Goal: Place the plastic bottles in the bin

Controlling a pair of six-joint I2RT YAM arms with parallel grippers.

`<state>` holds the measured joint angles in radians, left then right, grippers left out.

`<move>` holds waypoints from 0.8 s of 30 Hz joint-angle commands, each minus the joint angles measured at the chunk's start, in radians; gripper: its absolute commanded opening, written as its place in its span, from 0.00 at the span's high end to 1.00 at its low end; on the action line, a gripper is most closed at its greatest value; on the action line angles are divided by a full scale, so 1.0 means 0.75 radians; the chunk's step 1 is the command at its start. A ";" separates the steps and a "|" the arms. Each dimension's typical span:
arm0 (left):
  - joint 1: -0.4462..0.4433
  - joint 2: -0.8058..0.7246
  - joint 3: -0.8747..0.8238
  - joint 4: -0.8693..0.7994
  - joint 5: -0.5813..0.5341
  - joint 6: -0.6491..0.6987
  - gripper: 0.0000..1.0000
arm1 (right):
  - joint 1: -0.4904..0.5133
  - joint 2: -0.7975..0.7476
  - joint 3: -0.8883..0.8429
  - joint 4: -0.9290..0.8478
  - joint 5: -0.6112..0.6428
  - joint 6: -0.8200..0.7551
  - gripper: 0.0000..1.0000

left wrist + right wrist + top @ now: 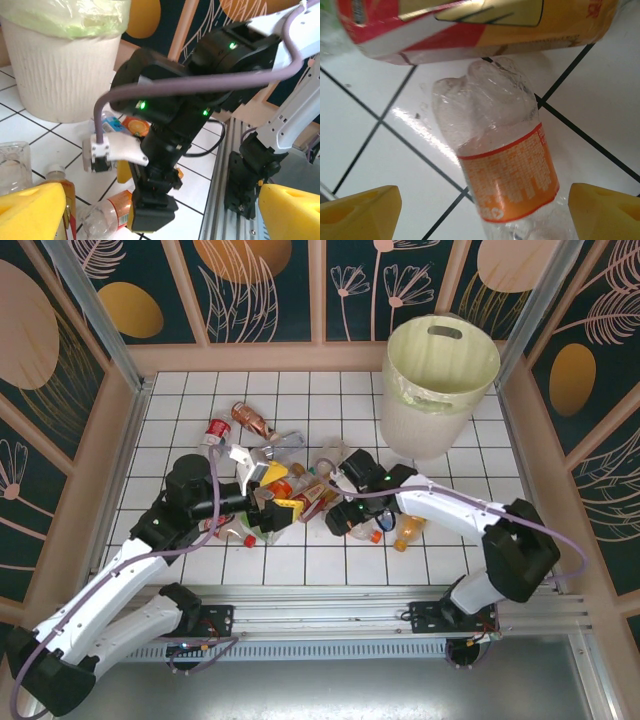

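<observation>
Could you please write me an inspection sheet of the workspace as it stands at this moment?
Surface: table, white tiles with dark grid lines.
Job's things: plastic bottles lie heaped mid-table, with a few scattered around. The bin stands upright at the far right, lined, with no bottle seen inside.
Clutter: nothing seen.
Grippers: left gripper is open over the heap. The right gripper is open, straddling a clear orange-labelled bottle lying on the tiles.
Cables: a purple cable runs along each arm, looping at the wrist.
Surroundings: dark floral wall panels in wooden frames; metal rail at the near edge.
</observation>
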<state>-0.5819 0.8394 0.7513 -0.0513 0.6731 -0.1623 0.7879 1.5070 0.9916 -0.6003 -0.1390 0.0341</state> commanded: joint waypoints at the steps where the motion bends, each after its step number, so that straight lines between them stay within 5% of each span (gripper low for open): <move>1: -0.007 -0.031 -0.014 0.034 -0.046 0.006 0.01 | 0.024 0.052 -0.005 0.037 0.075 -0.026 0.11; 24: -0.007 -0.039 -0.028 0.054 -0.043 -0.011 0.01 | 0.133 0.372 0.092 0.067 0.238 -0.019 0.20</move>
<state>-0.5819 0.8177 0.7372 -0.0475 0.6441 -0.1623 0.8761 1.7622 1.0386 -0.5476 0.0017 0.0162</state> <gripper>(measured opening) 0.985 0.808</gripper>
